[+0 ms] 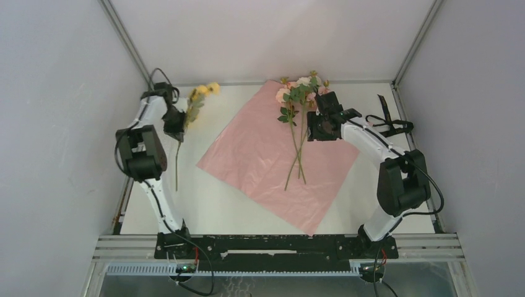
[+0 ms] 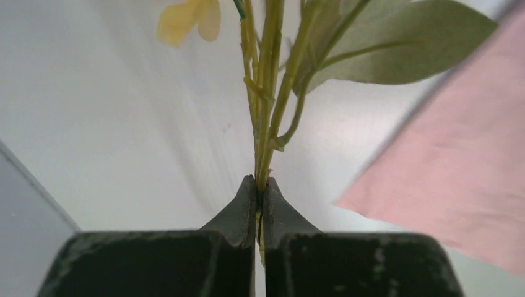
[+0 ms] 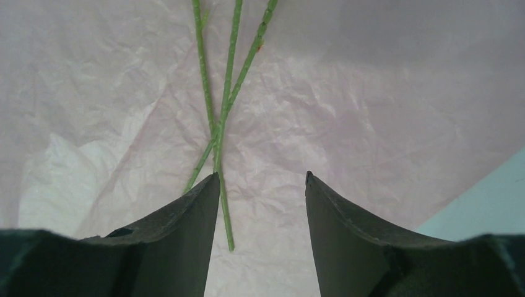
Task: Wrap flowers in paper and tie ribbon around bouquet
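The paper (image 1: pixel 260 154) lies flat at the table's middle, pink face up. On its far right part lie flowers (image 1: pixel 301 91) with pink and white blooms, their stems (image 3: pixel 226 105) crossing toward me. My right gripper (image 1: pixel 319 127) hovers open just right of those stems; in its wrist view the gripper (image 3: pixel 262 175) holds nothing, and one stem end lies beside the left finger. My left gripper (image 1: pixel 175 124), left of the paper, is shut on the stem (image 2: pixel 267 93) of a yellow flower (image 1: pixel 201 98). The black ribbon (image 1: pixel 389 120) lies at the right edge.
White walls close in the table on the left, right and back. A metal rail (image 1: pixel 278 244) with both arm bases runs along the near edge. The paper's corner (image 2: pixel 452 179) shows to the right of the held stem.
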